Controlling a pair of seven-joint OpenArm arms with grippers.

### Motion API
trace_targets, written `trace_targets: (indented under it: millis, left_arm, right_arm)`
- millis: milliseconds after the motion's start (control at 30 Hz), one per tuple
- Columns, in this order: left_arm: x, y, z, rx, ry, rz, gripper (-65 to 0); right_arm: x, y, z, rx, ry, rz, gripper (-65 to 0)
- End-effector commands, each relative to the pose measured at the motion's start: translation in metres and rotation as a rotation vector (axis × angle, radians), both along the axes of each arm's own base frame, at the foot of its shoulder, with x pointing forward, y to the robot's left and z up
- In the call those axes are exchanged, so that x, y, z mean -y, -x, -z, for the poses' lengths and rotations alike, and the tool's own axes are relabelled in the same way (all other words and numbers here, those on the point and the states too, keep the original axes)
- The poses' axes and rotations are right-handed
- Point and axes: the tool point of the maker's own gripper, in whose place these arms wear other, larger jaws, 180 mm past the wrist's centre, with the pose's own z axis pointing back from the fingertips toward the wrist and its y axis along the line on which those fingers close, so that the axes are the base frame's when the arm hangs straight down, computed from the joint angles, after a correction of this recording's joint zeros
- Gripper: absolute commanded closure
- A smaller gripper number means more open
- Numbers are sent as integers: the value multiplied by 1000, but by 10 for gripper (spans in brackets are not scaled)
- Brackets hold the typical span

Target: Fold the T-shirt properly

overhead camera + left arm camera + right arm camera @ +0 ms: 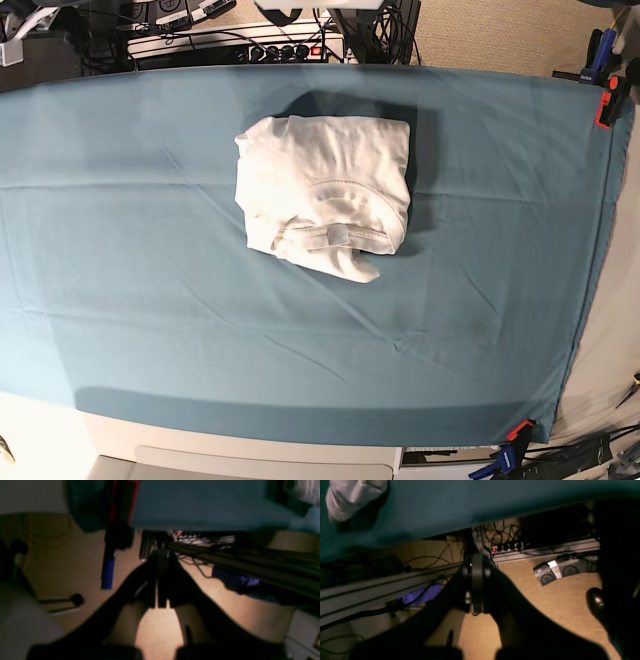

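the right pincer (477, 610) hangs closed and empty over the tan floor (560, 605), near the bench (460, 507) edge. a bit of the white t-shirt (352, 497) lies far left on the bench.

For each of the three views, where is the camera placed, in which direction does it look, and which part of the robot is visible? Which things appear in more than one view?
Left wrist: on the left arm, past the table edge, facing the floor and cables below; left gripper shows, shut.
Right wrist: on the right arm, facing the floor and a power strip; right gripper shows, shut.
Base: overhead, looking down at the folded T-shirt on the teal cloth; no arm shows.
Shared: all three show the cloth and T-shirt.
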Motion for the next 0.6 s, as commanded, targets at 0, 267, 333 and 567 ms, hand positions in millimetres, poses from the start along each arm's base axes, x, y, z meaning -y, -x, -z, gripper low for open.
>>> trace_targets:
  millis: [0,267,333,567]
  left_arm:
    - [0,1,-10,10,-22,22,0]
    - [40,37,-12,-55,-24,102,0]
    - [51,44,-13,-62,-18,114,0]
    - [91,72,-18,-96,12,146,0]
  right_arm:
    - [1,-2,-9,21,9,-8,0]
    - [1,1,-8,11,7,-6,0]
    - [-3,1,-6,4,-3,-15,0]
    - [-55,18,44,-174,-97,-174,0]
